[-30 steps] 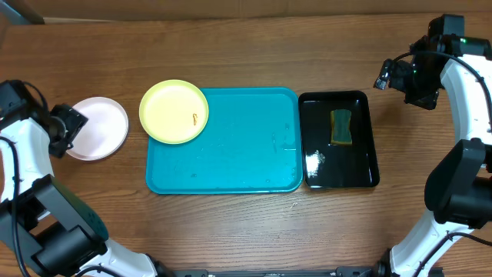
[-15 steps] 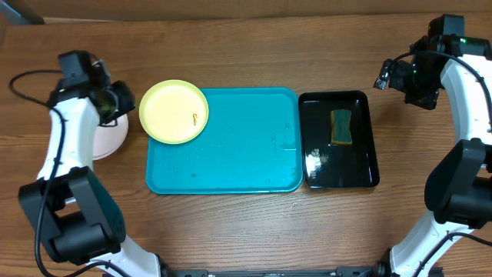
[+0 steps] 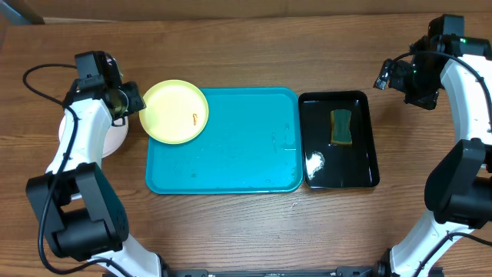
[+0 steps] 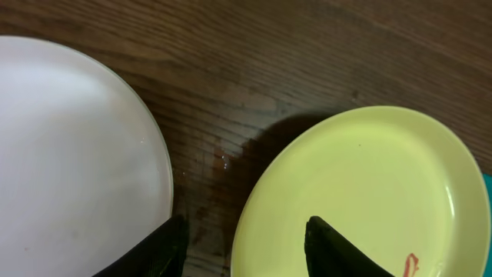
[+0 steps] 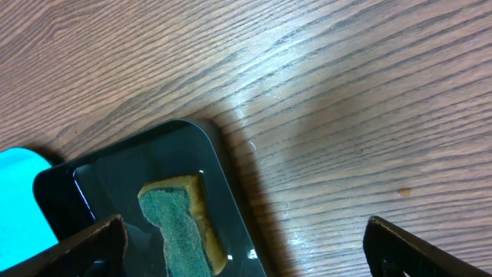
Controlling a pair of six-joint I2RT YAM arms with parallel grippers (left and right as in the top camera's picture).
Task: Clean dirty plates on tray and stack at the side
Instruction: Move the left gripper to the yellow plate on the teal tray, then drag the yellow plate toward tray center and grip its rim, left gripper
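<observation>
Two plates show in the overhead view. One, a pale yellow-green plate (image 3: 174,111) at centre left, lies across the upper-left corner of the turquoise tray (image 3: 231,173), part over the tray's rim and part over the wooden table (image 3: 231,46). It carries a small orange-brown smear (image 3: 195,118) right of its middle. The other, a white plate (image 3: 117,140), sits further left on the table, off the tray and partly hidden by my left arm. In the left wrist view the two plates lie near each other but apart, with dark wood between them. My left gripper (image 4: 246,235) has its jaws part-way apart and hovers well above the yellow-green plate's left rim. One finger (image 4: 346,250) is over the plate's inner face and the other (image 4: 154,250) is outside the rim at the white plate's edge; bare wood shows in the gap and nothing is clamped. My right gripper (image 5: 244,238), at the upper right of the overhead frame, is spread wide and empty above the table, by the corner of the black tray (image 5: 100,192) holding a green sponge (image 5: 181,223).
</observation>
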